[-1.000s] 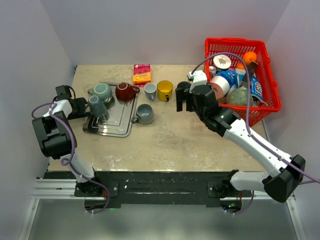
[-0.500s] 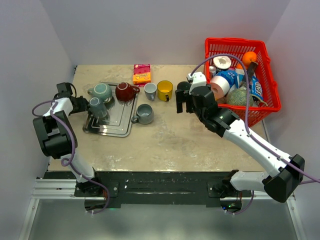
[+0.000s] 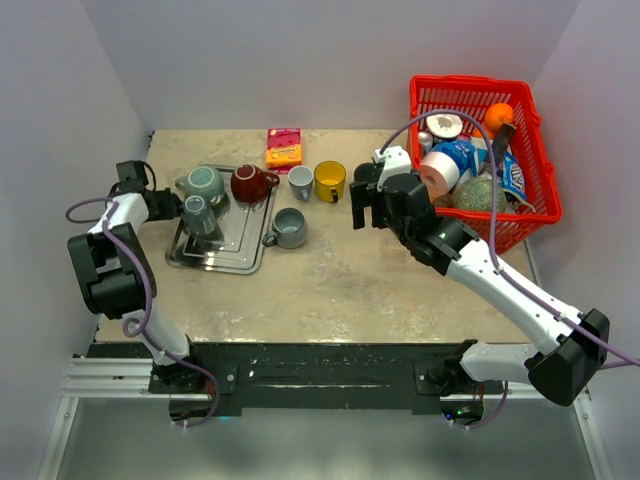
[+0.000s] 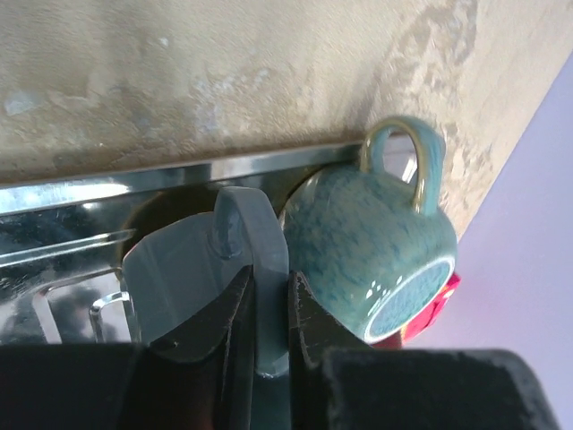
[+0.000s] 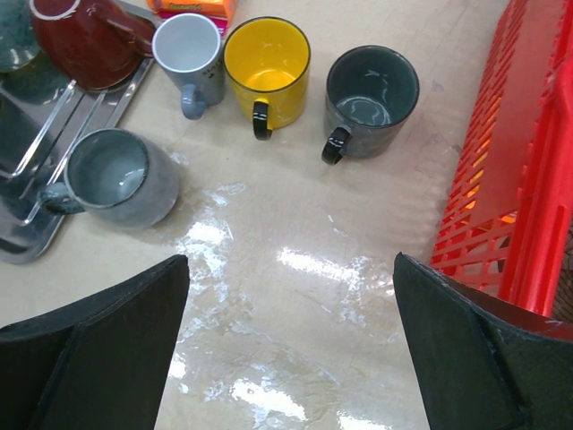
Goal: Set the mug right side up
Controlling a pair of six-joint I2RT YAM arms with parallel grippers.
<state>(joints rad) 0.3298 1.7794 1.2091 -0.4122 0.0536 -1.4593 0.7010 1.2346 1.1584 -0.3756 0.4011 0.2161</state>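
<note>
Now pinches, with the left gripper (image 4: 269, 309), a pale strip of the upside-down grey-blue ceramic mug (image 4: 170, 278); handle or wall, hard to tell from the wrist view. Stands almost pressed together on that strip, where a second ago stood half spread and clear of the mug. Means, by the look of it, a grasp made and an approach finished. Keeps the mug mouth-down on the shiny metal tray (image 4: 134, 184), toward its far-left part, so nothing of the turning itself done yet. Calls next, probably, for a lift clear of the tray and a roll of the wrist before setting down on the base. Leaves the speckled teal glazed mug (image 4: 367, 242) just beside, perhaps touching, tipped with its base showing: risks a knock on the way up. Shares the tray too with a dark red round mug (image 3: 250, 183). Further out, hangs the right gripper (image 5: 286, 358) spread wide and empty above the beige stone-look table (image 5: 295, 269), unchanged over the last second, near a yellow mug (image 5: 266, 67), a dark grey mug (image 5: 372, 94) and a red plastic basket (image 5: 510, 197).
</note>
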